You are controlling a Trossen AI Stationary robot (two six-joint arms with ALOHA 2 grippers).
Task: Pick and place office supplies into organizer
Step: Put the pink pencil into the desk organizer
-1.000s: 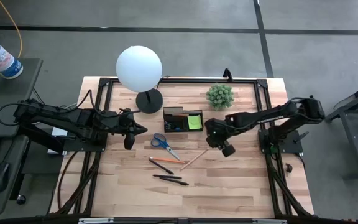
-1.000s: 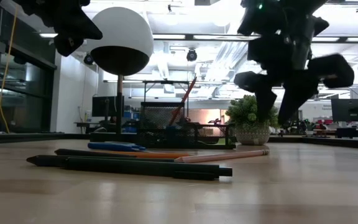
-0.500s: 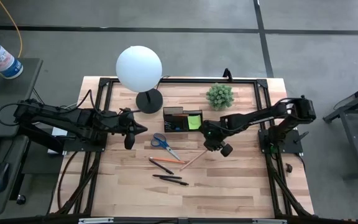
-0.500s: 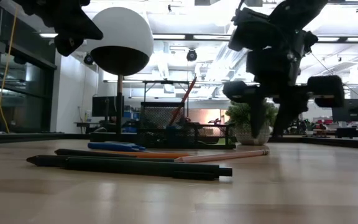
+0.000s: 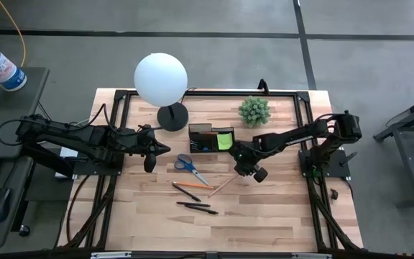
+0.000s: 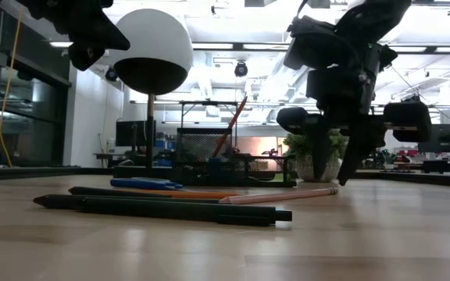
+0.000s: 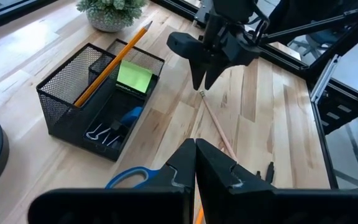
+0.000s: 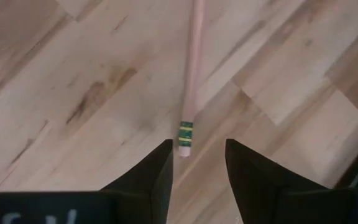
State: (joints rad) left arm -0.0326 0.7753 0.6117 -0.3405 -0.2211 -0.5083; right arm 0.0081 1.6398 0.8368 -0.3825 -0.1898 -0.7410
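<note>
Just in front of the mesh organizer (image 5: 211, 138), the right gripper (image 8: 196, 163) hangs over the desk (image 5: 279, 208) with fingers parted astride a loose pencil's (image 8: 191, 81) eraser end, seemingly to pinch it, while the left gripper (image 5: 146, 167), fingers shut and empty, waits beside the scissors (image 5: 187, 165).

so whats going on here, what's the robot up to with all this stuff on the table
The right gripper is open and lowered over the eraser end of a pencil lying on the table, not yet gripping it. The organizer already holds a pencil and a green sticky-note pad. Scissors, more pencils and pens lie loose. The left gripper waits shut near the scissors.
</note>
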